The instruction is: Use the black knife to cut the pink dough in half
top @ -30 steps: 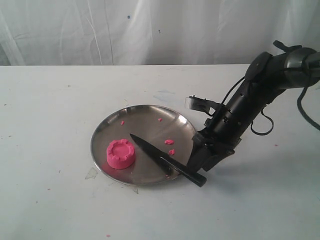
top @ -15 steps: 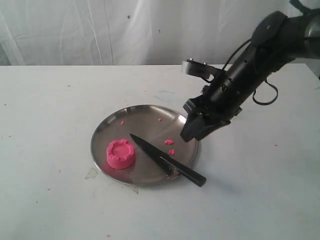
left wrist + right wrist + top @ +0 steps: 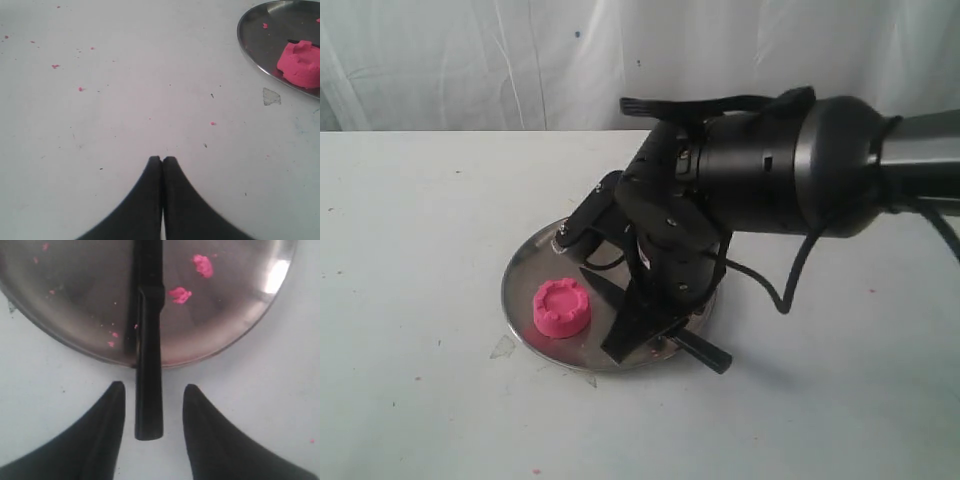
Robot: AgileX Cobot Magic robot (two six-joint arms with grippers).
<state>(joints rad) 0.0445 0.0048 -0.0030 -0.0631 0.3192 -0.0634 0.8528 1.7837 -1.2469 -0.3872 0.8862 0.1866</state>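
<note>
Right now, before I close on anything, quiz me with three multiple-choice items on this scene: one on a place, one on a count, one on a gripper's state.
1. Where does the pink dough sit?
A) in a bowl
B) on the steel plate
C) on a cutting board

2. How many pieces is the dough in?
A) four
B) two
C) one

3. How does the right gripper stand?
A) open, astride the handle of the black knife
B) shut and empty
C) shut on the dough

Answers:
1 B: the exterior view shows it resting inside the plate's rim.
2 C: it is a single round puck, uncut.
3 A: the right wrist view shows a gap on each side of the handle.
</note>
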